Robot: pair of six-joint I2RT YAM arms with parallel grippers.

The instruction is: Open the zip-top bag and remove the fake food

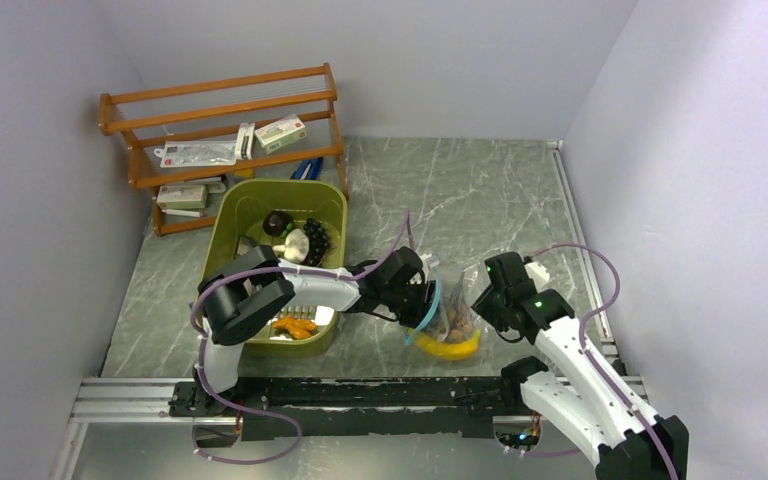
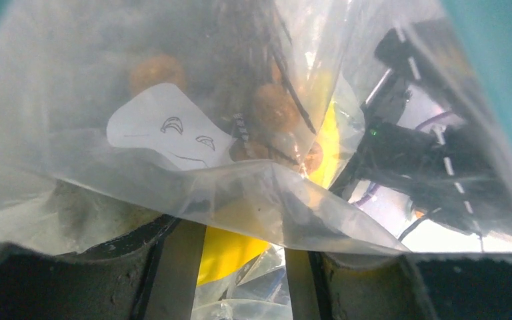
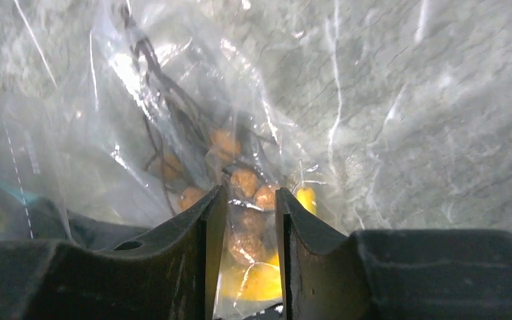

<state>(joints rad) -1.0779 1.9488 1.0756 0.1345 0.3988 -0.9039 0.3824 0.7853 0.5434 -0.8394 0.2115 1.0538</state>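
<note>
Reaching across from its base, the left arm folds its elbow high over the bin (image 1: pixel 222 215) and lays its forearm level to the right. Left tool (image 1: pixel 420 300) is poked into the mouth of the bag (image 1: pixel 452 318), fingers apart, film draped over them, nothing plainly pinched. Right arm climbs from the near right corner and bends back left, right tool (image 1: pixel 484 300) clamped on the bag's right side, with crinkled plastic and brown balls (image 3: pixel 243 181) squeezed in its narrow gap. Bag sits between the two tools over the marbled grey surface (image 1: pixel 480 200): clear, wrinkly, teal zip strip (image 1: pixel 430 312) curling round the left tool, banana (image 1: pixel 450 347) sagging yellow at the bottom, dark stringy stems and a white face-drawn piece (image 2: pixel 167 130) inside. Green bin just left holds more food (image 1: pixel 295 240); wooden rack (image 1: pixel 220 100) with packets (image 1: pixel 195 155) behind it
</note>
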